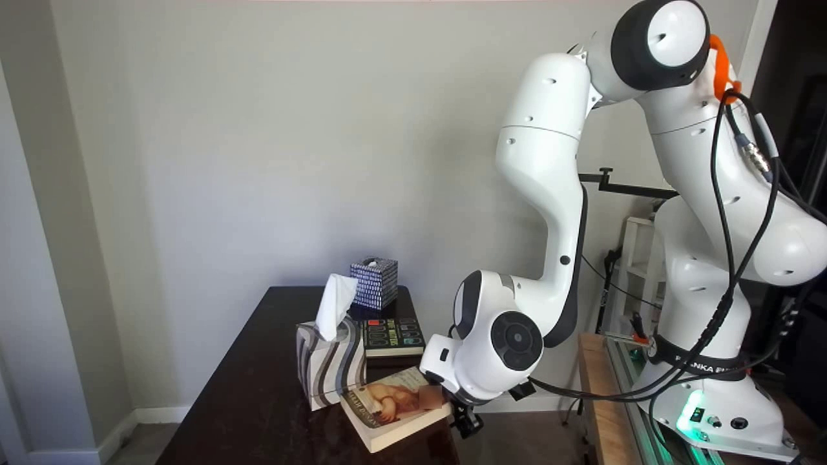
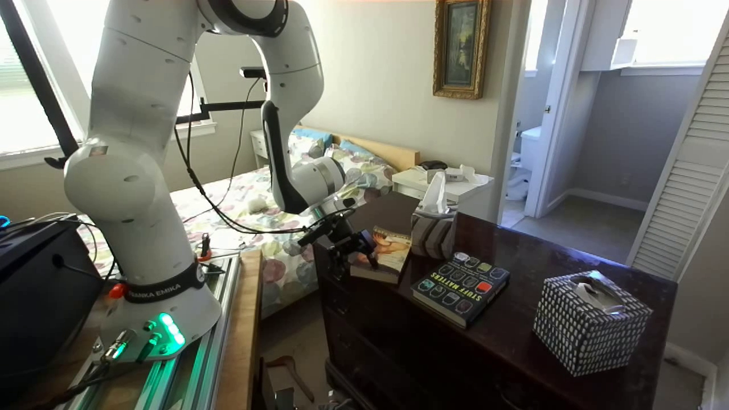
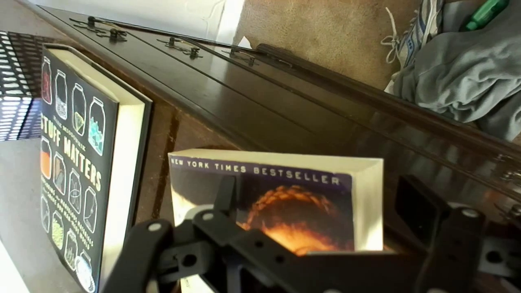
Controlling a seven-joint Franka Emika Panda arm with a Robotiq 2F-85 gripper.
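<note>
In an exterior view, a paperback (image 1: pixel 386 405) lies on a dresser (image 1: pixel 245 400); in an exterior view, the base collar (image 2: pixel 164 289) reads FRANKA EMIKA, a hardcover (image 2: pixel 460 288) STUFF MATTERS; in the wrist view, the gripper (image 3: pixel 315 193) stands spread near the paperback, marked NEW YORK TIMES BESTSELLER.

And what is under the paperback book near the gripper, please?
The dark dresser top shows beside the paperback book, which seems to rest on it. What lies directly beneath is covered and cannot be seen.

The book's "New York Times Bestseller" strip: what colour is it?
The strip on the book is dark purple, clearest in the wrist view.
</note>
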